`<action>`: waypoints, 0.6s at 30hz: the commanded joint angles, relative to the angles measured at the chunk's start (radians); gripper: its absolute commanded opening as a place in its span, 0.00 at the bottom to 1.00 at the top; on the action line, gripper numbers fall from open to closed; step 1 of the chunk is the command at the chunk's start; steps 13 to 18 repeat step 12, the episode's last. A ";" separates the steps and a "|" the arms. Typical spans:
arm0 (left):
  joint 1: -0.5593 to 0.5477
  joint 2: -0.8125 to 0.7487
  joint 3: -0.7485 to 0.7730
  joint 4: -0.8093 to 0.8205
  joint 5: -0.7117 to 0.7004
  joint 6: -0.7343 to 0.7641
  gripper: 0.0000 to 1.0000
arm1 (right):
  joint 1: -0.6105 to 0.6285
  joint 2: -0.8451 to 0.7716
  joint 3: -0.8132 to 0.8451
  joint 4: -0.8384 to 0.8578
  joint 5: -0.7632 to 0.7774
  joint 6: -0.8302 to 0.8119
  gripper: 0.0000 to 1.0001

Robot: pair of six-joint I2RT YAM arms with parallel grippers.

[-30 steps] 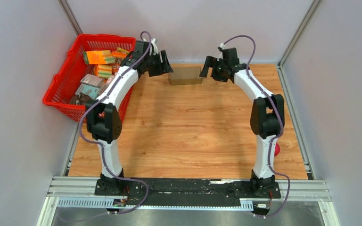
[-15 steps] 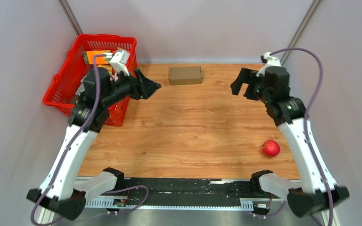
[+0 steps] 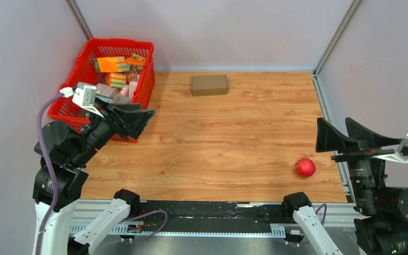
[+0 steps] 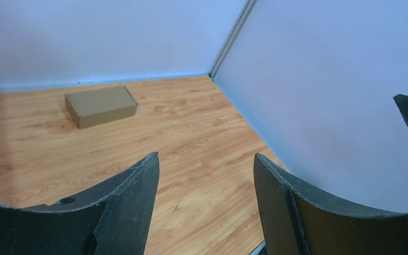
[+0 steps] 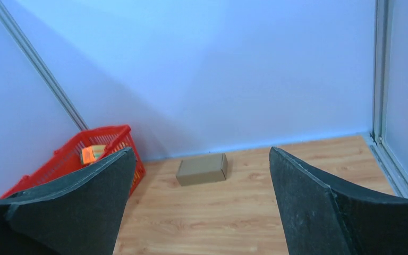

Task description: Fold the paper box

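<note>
The paper box [image 3: 209, 85] sits closed up at the far edge of the desk [image 3: 218, 143], near the back wall. The left hand [image 4: 206, 159] and right hand [image 5: 202, 154] both hang wide and empty near the front, well apart from it. Biggest risk, probably: a sloppy reach shoves the light box into the wall or pops a flap, or the right arm clips the red ball [image 3: 305, 167].

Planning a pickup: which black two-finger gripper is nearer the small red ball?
The right gripper, open beside the small red ball; the left gripper hangs opposite, by the red plastic mesh basket.
</note>
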 commanded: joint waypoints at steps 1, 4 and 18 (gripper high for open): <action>0.002 -0.035 -0.002 0.000 -0.067 0.016 0.73 | 0.002 -0.046 -0.077 0.115 0.019 -0.010 1.00; 0.002 -0.057 -0.019 0.019 -0.094 0.022 0.73 | 0.002 -0.044 -0.106 0.134 0.002 -0.011 1.00; 0.002 -0.057 -0.022 0.005 -0.108 0.028 0.73 | 0.002 -0.058 -0.163 0.161 -0.057 -0.031 1.00</action>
